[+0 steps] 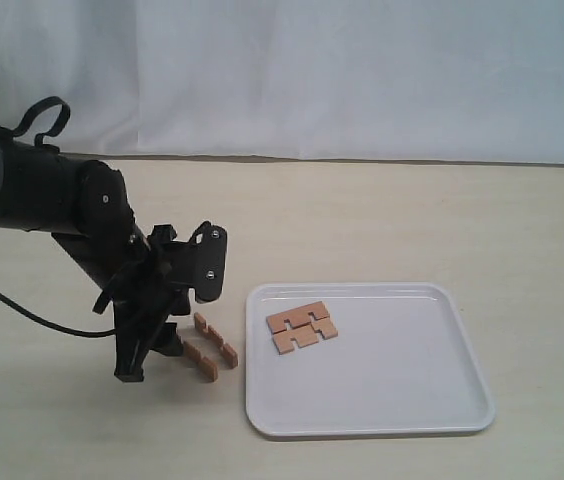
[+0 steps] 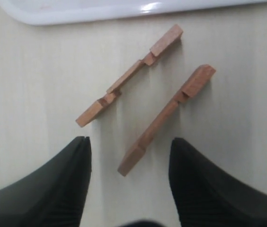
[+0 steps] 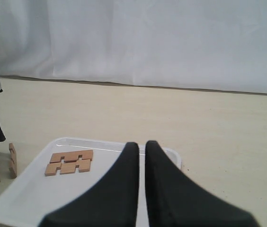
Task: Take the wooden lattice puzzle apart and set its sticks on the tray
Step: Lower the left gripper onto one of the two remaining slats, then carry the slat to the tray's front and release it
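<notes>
Left gripper point(image 2: 129, 141), jaws spread, hovers just left of the tray point(image 1: 362, 425); one end of the nearer loose stick point(image 2: 165, 120) lies between its jaws, long axis slanting trayward.

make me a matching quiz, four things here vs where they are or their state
1 two reddish-brown notched wooden sticks lying flat
2 two reddish-brown wooden sticks standing on edge
3 black left gripper
4 black right gripper

a shut
b on the white glossy tray
c open
d on the beige table

Pairs: 1-b, 2-d, 3-c, 4-a
</notes>
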Controlling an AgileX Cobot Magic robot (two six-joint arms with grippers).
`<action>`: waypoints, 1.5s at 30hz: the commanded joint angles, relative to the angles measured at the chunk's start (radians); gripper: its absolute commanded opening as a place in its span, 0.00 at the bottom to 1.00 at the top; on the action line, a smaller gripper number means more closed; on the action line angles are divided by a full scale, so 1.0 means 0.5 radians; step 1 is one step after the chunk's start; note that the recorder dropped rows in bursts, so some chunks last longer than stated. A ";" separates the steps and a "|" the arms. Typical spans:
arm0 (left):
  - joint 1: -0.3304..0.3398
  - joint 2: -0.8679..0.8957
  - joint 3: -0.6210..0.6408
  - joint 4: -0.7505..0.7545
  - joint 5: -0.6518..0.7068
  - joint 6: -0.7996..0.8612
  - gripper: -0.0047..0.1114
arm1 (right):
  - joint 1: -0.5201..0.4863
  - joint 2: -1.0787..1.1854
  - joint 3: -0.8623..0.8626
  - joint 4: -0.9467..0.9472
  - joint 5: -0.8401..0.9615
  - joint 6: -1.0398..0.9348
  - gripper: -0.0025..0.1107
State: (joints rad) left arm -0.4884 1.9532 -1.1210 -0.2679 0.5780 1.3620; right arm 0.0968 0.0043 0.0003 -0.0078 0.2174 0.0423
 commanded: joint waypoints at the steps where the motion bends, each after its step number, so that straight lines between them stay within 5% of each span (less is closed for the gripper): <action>1: 0.000 0.069 0.008 -0.013 0.071 0.004 0.45 | -0.001 -0.009 -0.001 -0.002 -0.010 -0.009 0.06; 11: 0.000 0.114 0.008 -0.013 0.026 -0.002 0.43 | -0.001 -0.009 -0.001 -0.002 -0.010 -0.009 0.06; 16: 0.000 0.110 0.008 -0.013 0.031 -0.006 0.04 | -0.001 -0.009 -0.001 -0.002 -0.010 -0.009 0.06; 25: 0.000 -0.123 0.005 -0.050 0.339 -0.125 0.04 | -0.001 -0.009 -0.001 -0.002 -0.010 -0.009 0.06; 34: -0.016 -0.555 0.005 -0.954 0.340 -0.122 0.04 | -0.001 -0.009 -0.001 -0.002 -0.010 -0.009 0.06; 40: -0.422 -0.440 -0.023 -1.113 0.020 -0.172 0.04 | -0.001 -0.009 -0.001 -0.002 -0.010 -0.009 0.06; 45: -0.569 -0.118 -0.219 -1.101 -0.054 -0.378 0.04 | -0.001 -0.009 -0.001 -0.002 -0.010 -0.009 0.06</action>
State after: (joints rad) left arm -0.7535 1.8207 -1.1870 -0.8116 0.5769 1.2353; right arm 0.0968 0.0043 0.0003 -0.0078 0.2174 0.0423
